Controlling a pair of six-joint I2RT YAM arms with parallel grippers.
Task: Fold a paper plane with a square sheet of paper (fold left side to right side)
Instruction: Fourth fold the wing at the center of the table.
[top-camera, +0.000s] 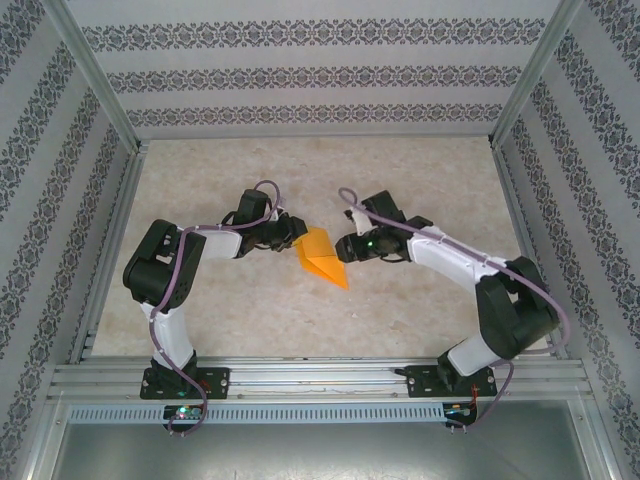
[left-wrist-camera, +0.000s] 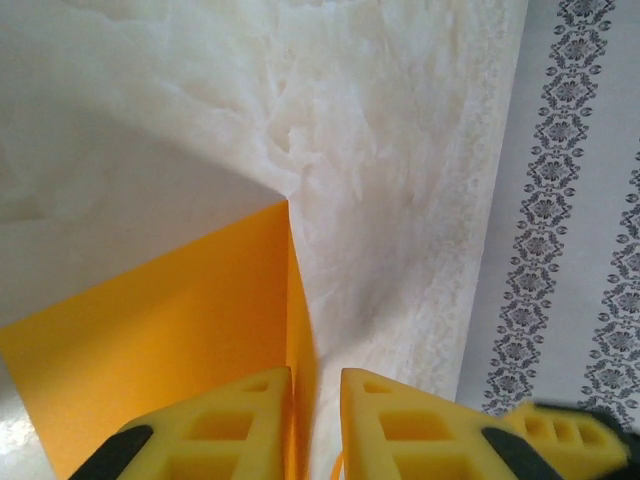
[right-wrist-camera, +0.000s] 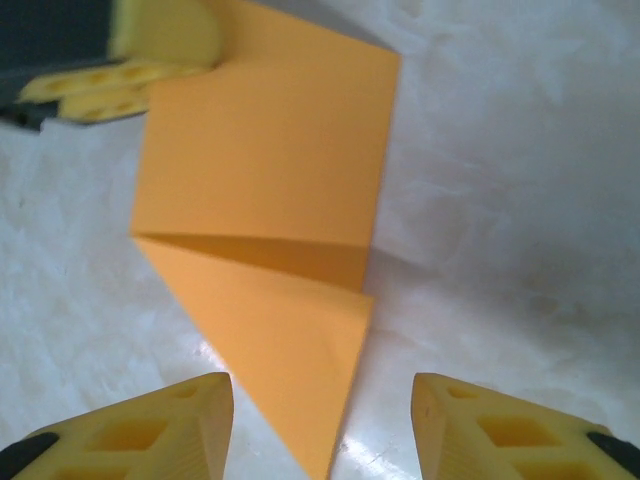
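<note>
Item: orange paper sheet (right-wrist-camera: 265, 170), part-folded to a pointed nose, mid-table (top-camera: 430, 190). Left gripper (left-wrist-camera: 316, 378): pinching its edge. Right gripper (right-wrist-camera: 320, 392): jaws apart, astride the nose (not touching). Step, judged: left-to-right centre fold. Next: carry the pinched edge across squarely, then press

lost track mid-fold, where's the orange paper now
In the top view the orange paper is at the middle of the table, between the two pincers: the left pincer grips its left edge, the right pincer stands open beside it.
</note>
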